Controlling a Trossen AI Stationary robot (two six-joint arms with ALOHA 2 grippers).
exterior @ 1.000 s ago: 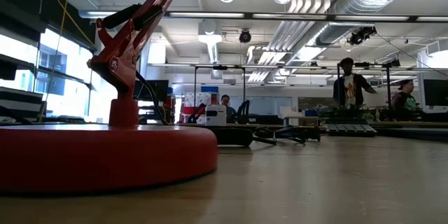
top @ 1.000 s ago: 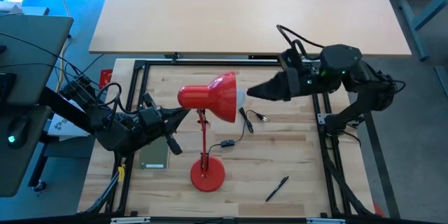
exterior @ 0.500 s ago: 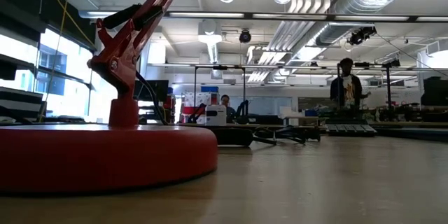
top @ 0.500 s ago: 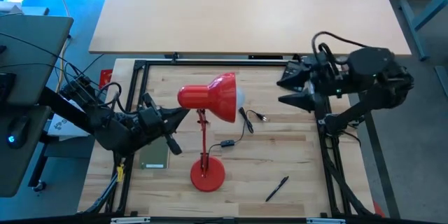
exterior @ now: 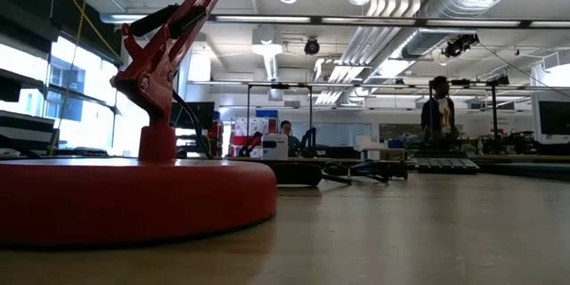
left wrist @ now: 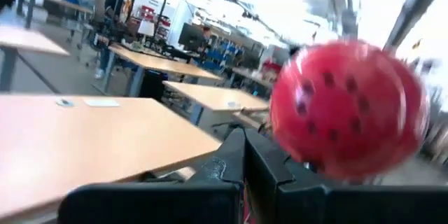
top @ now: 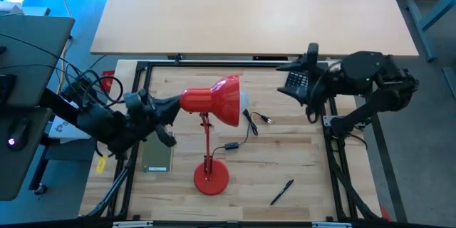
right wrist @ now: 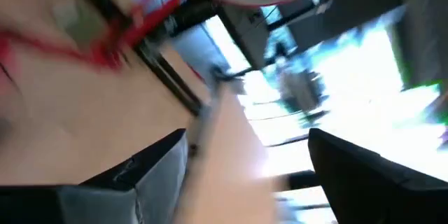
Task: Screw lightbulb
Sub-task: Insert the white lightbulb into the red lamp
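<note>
The red desk lamp stands on its round base [top: 211, 179], which fills the left of the low view [exterior: 134, 200]. Its shade [top: 221, 100] lies level and opens toward the table's right. The white lightbulb [top: 246, 100] sits in the shade's mouth; only its rounded end shows. My left gripper [top: 173, 106] is shut, just behind the shade's narrow rear end [left wrist: 346, 108]. My right gripper [top: 305, 84] is open and empty, well to the right of the shade, its fingers [right wrist: 157, 164] wide apart. My left gripper's shut fingers [left wrist: 243, 164] stand level beside the shade's vented rear end [top: 187, 100], coming from the table's left. I cannot tell whether they touch it.
A black pen [top: 281, 192] lies near the front right. The lamp's black cord with its switch [top: 230, 145] runs right of the stem. A greenish card [top: 157, 158] lies at the near left. Black frame rails [top: 214, 62] border the worktop. People stand in the room beyond [exterior: 438, 111].
My right gripper has drawn back from the shade's mouth toward the table's right edge and turned about. The bulb stays in the shade. My left gripper has risen a little beside the shade's rear end.
</note>
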